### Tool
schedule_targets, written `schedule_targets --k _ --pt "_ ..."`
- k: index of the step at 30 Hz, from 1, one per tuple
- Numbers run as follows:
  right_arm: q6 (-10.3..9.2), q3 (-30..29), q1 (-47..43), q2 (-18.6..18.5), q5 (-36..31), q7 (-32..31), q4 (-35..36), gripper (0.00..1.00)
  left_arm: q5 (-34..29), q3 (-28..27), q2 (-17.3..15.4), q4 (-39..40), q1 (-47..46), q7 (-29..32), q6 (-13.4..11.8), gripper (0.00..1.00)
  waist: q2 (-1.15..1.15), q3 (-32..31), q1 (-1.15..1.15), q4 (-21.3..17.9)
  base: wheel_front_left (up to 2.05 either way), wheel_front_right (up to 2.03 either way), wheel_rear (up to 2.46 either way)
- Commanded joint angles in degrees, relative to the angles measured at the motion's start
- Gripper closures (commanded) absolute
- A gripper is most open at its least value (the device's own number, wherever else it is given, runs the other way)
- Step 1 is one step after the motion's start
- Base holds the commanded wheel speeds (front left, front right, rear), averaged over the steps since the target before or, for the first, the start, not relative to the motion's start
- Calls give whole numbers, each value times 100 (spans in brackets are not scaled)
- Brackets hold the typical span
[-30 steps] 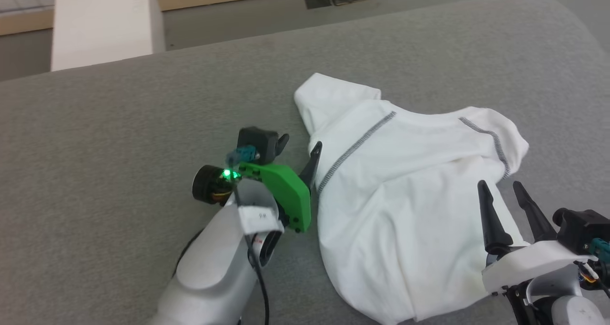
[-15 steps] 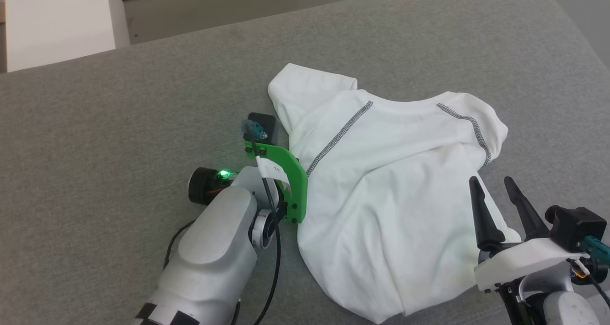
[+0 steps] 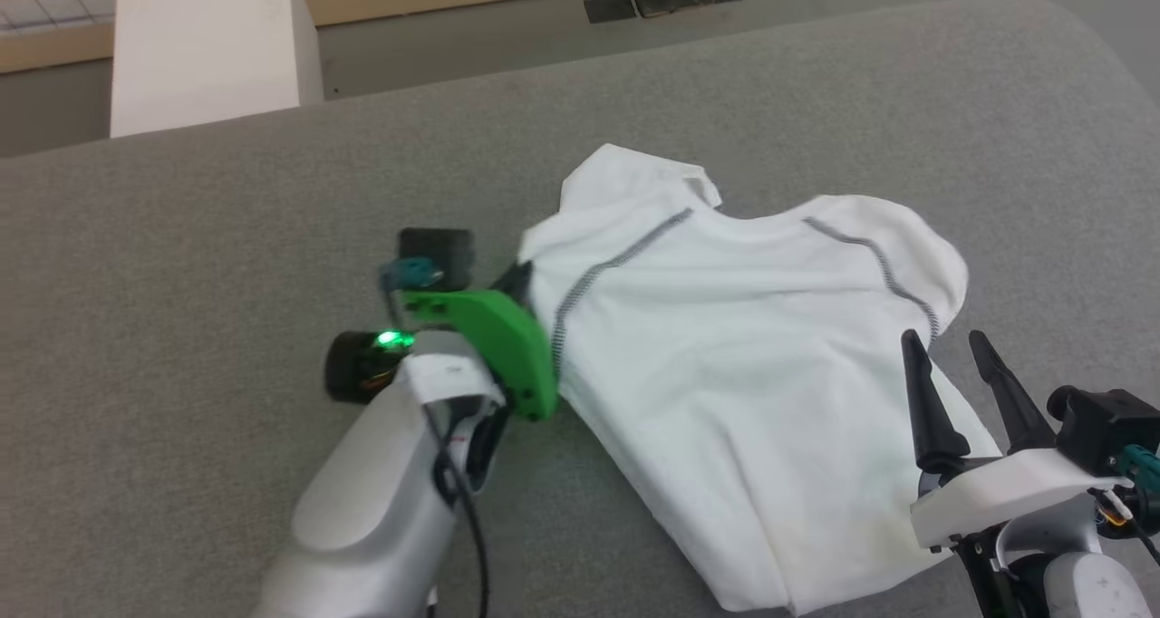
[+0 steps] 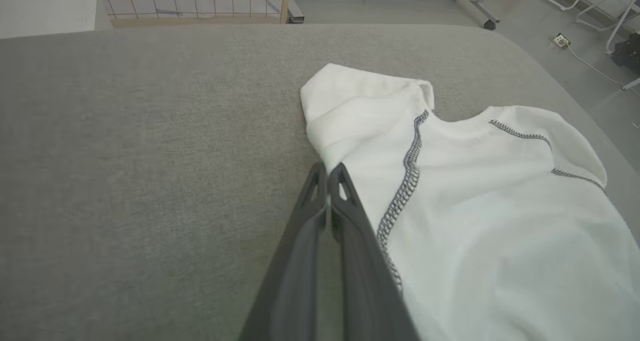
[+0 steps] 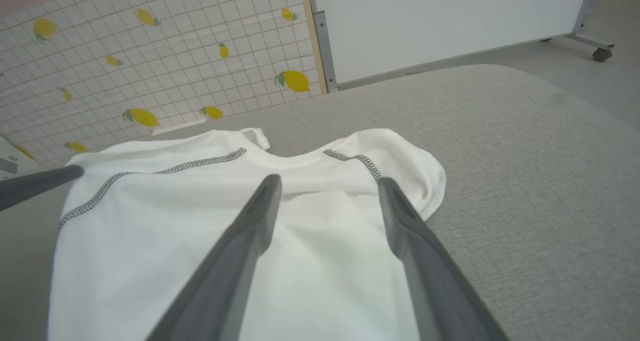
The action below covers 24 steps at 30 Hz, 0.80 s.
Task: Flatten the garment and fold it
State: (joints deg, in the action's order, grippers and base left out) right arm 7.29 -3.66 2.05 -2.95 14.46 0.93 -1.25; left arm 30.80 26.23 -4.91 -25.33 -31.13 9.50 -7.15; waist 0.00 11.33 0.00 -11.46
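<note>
The garment (image 3: 743,355), a white T-shirt with dark-grey seam stitching, lies rumpled on the grey padded table (image 3: 181,237), collar toward the far side. My left gripper (image 3: 517,278) is at the shirt's left edge by the sleeve. In the left wrist view its fingers (image 4: 327,173) are pressed together with a sliver of white fabric of the garment (image 4: 475,221) between them. My right gripper (image 3: 947,351) hovers open over the shirt's near right part. In the right wrist view it (image 5: 327,186) has the garment's right edge and bare table below it.
A rigid white box (image 3: 208,47) stands beyond the table's far left edge. A lemon-patterned tiled wall (image 5: 150,56) and a white panel (image 5: 440,16) lie behind. The table's corner curves away on the right (image 3: 1087,47).
My left gripper has gone from open to shut at the shirt's left edge, and that edge now looks drawn to the left. The head camera shifted. The right gripper stayed open.
</note>
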Motion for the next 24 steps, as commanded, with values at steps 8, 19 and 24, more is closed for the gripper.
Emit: schedule_targets --k 8,19,24 --pt "20 -161 -214 7 -75 -98 153 0 118 -979 -1187 1534 1636 -109 -975 100 0 -304 0 302 0 0 0" --pt "20 -197 44 7 -307 -411 87 0 472 -1619 -1613 2245 2920 131 -1460 0 0 -227 0 626 0 0 0" --pt "20 186 912 -27 -789 -718 -199 0 308 -1679 -1384 2265 2761 -816 -1340 0 0 -21 0 779 0 0 0"
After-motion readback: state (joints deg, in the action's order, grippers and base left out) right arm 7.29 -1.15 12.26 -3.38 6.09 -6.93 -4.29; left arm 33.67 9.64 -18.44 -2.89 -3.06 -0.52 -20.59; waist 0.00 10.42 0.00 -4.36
